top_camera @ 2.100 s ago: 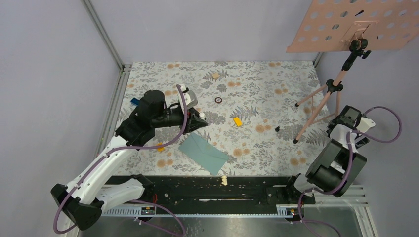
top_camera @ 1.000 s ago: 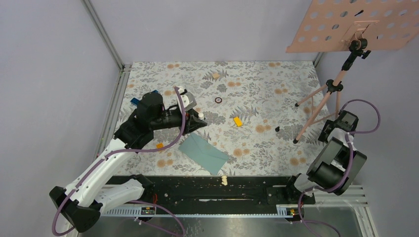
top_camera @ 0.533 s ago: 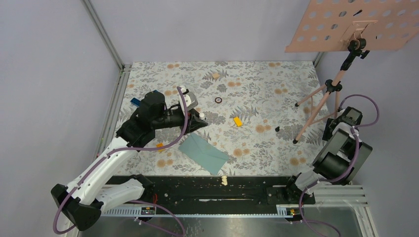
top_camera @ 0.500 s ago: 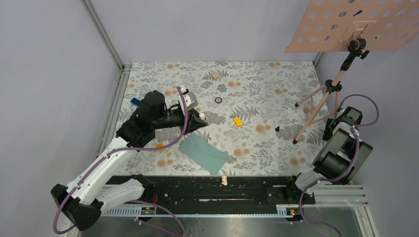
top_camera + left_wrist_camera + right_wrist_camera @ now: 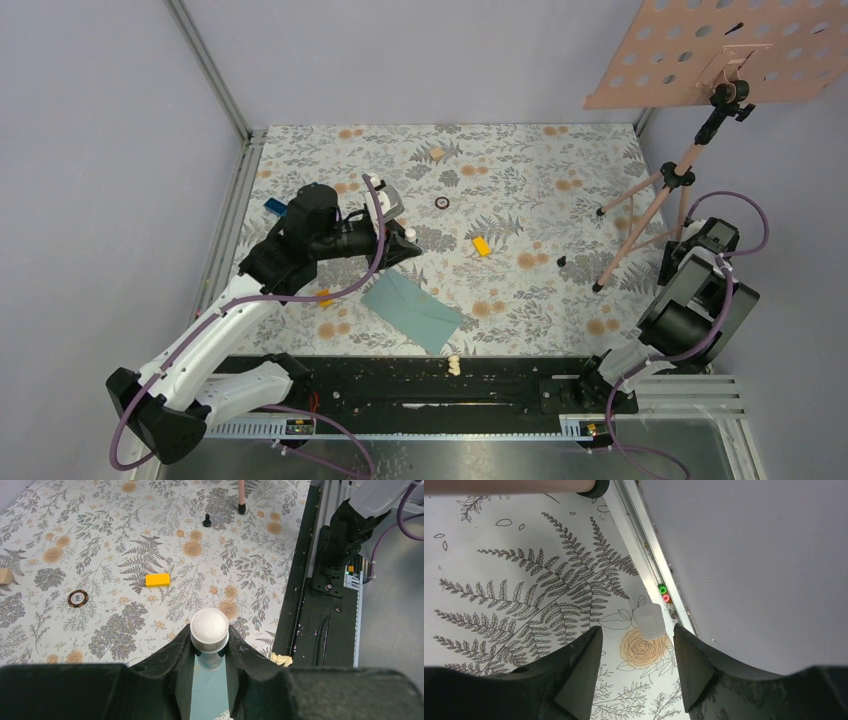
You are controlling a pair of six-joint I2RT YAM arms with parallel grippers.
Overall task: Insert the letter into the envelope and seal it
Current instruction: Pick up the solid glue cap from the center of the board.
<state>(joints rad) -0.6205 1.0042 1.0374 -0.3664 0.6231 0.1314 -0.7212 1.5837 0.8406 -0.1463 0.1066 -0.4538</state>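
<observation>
Across the floral-printed tabletop (image 5: 540, 160), little left to do, by the look of things. Off to the right, a large pink perforated board (image 5: 715, 50) on a tripod, well apart from the work. Extended from the left, the left pincer (image 5: 210, 652), narrowly parted around a small white round-capped bottle, well above the flat, muted teal paper envelope (image 5: 415, 312). At the far right edge, the right pincer (image 5: 636, 630), partly open and closing low over the tabletop, a small white cap-like piece between its fingers, not yet gripped. Envelope flat near the front rail, seemingly with its pointed flap folded down. No sign anywhere of the thin tan-beige paper letter: probably tucked inside, though not confirmable. Remaining, at a guess: pressing the flap down to seal. Smallest, a little orange block (image 5: 482, 246), lying apart.
</observation>
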